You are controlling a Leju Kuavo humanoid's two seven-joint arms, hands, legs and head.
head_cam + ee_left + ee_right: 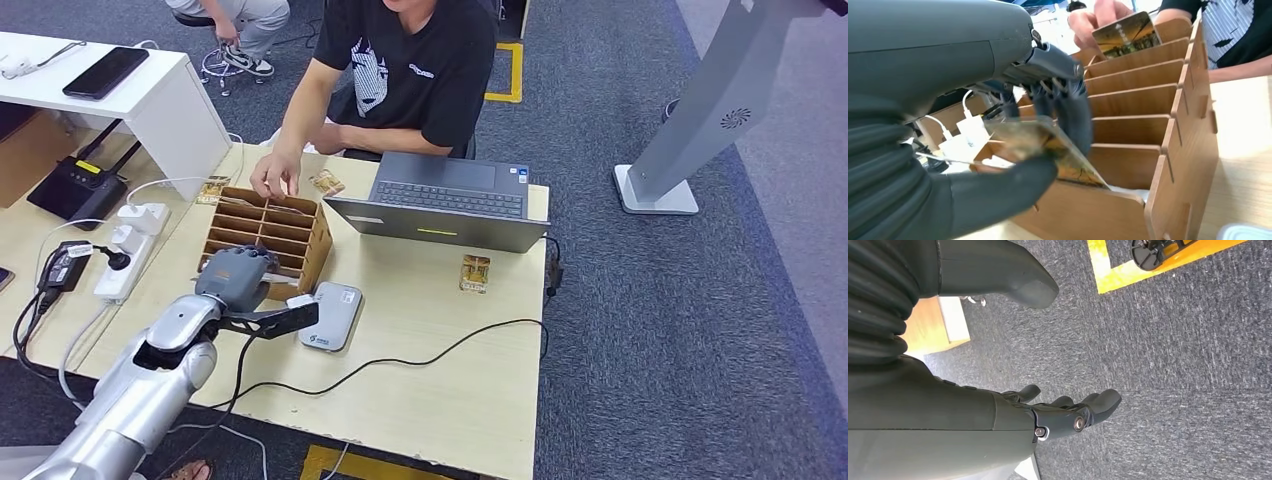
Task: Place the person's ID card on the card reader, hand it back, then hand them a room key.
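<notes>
My left hand [238,276] hovers over the near end of a wooden slotted card holder [300,236] and pinches a gold-printed room key card [1068,161] between thumb and fingers [1074,117], just above the nearest slots of the card holder [1148,107]. A grey card reader [332,315] lies on the table right beside that hand. The person's hand [272,180] rests at the holder's far end and holds another printed card [1125,34]. My right hand [1068,415] hangs over grey carpet, fingers stretched out, holding nothing.
An open laptop [440,205] stands in front of the seated person. Loose cards lie on the table [475,272], [326,182], [212,188]. A black cable [400,360] crosses the tabletop. A white power strip [128,252] and a router [75,190] sit to the left.
</notes>
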